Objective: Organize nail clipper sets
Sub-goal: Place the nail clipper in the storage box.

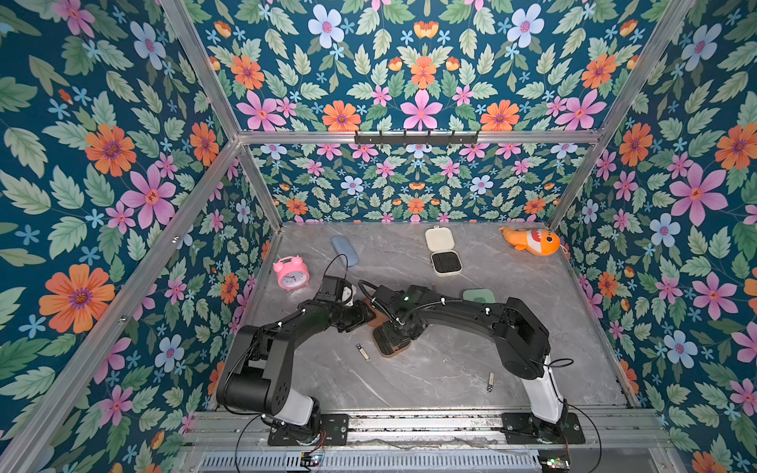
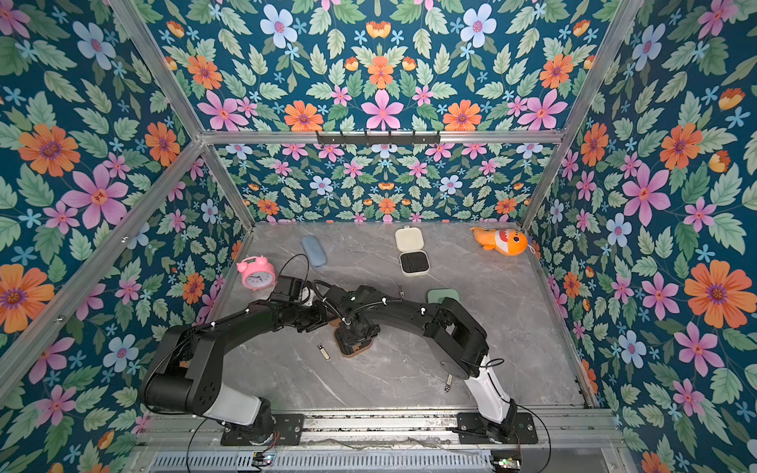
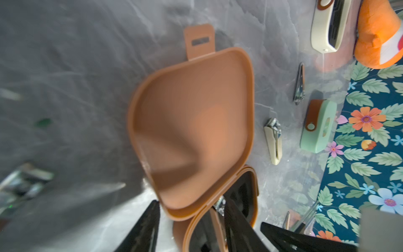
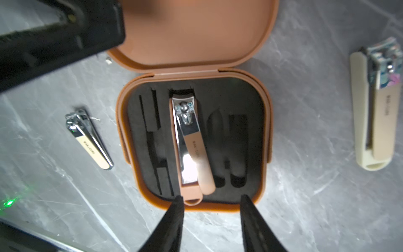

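The right gripper (image 4: pixel 212 197) is hovering, jaws apart, over the brown case (image 4: pixel 122 131); whether the left gripper (image 3: pixel 192 201), at its ten o'clock, is gripping is unclear.

You're looking at a matt brown plastic case (image 4: pixel 121 131), a black foam insert (image 4: pixel 250 98), a mirror-polished metal clipper (image 4: pixel 185 157) and a smooth, grey-marbled counter (image 4: pixel 305 174).

Grey marble bench (image 1: pixel 430 368): brown case (image 4: pixel 196 39) open near the middle, cream case (image 1: pixel 439 239) open at 12 o'clock, mint case (image 1: pixel 478 295) shut around 3. Blue pouch (image 1: pixel 345 250) at 11, pink alarm clock (image 1: pixel 291 273) at 10, orange plush fish (image 1: pixel 532 241) at 2. Loose clippers (image 1: pixel 362 352) at 7, another clipper (image 1: pixel 490 381) at 5.
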Controlling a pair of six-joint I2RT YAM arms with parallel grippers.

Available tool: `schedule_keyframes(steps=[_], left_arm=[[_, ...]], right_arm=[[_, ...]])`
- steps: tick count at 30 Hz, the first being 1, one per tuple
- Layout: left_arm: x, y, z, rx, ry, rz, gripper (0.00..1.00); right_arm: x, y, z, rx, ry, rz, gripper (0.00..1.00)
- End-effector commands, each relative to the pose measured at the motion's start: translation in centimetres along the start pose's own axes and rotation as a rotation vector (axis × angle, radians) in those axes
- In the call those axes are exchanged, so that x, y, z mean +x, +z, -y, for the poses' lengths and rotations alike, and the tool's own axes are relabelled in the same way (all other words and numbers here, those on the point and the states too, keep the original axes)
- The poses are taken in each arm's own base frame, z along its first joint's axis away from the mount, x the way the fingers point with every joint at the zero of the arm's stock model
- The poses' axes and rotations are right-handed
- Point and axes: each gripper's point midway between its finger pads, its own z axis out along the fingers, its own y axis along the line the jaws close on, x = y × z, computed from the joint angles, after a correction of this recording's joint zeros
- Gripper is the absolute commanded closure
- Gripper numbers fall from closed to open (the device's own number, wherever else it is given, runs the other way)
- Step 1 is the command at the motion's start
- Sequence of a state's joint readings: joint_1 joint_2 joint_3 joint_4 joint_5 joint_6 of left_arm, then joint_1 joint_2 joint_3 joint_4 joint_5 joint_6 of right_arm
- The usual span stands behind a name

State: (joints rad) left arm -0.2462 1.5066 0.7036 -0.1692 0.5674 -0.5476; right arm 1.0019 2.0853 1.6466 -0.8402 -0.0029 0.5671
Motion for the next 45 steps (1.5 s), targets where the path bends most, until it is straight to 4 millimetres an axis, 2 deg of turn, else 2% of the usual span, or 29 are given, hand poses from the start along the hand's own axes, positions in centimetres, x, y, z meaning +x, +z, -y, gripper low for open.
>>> schedule_keyframes(steps=[1, 7, 17, 20, 34, 43, 45], left_arm=[[-0.6, 0.3, 0.3, 0.009, -0.013, 0.022, 0.49], [-0.5, 0.9, 0.2, 0.005, -0.016, 0.013, 0.51], [-0.3, 1.1, 0.0, 0.0, -0.019, 0.008, 0.51], [-0.2, 1.1, 0.0, 0.001, -0.019, 0.006, 0.51], [0.0, 1.2, 0.0, 0.006, -0.017, 0.002, 0.51], [0.1, 1.4, 0.0, 0.008, -0.016, -0.003, 0.51], [0.1, 1.4, 0.0, 0.007, -0.016, -0.004, 0.51]], right_arm=[[-0.2, 0.0, -0.4, -0.042, -0.009, -0.003, 0.52], [-0.7, 0.4, -1.1, -0.064, -0.034, -0.009, 0.48], [-0.7, 1.7, -1.1, -0.046, -0.036, -0.043, 0.5], [-0.6, 1.9, -1.0, -0.036, -0.034, -0.05, 0.53], [-0.1, 2.4, -0.2, 0.011, -0.035, -0.073, 0.81], [0.8, 3.6, 0.1, 0.067, -0.045, -0.099, 0.82], [1.1, 3.9, -0.1, 0.055, -0.033, -0.11, 0.8]])
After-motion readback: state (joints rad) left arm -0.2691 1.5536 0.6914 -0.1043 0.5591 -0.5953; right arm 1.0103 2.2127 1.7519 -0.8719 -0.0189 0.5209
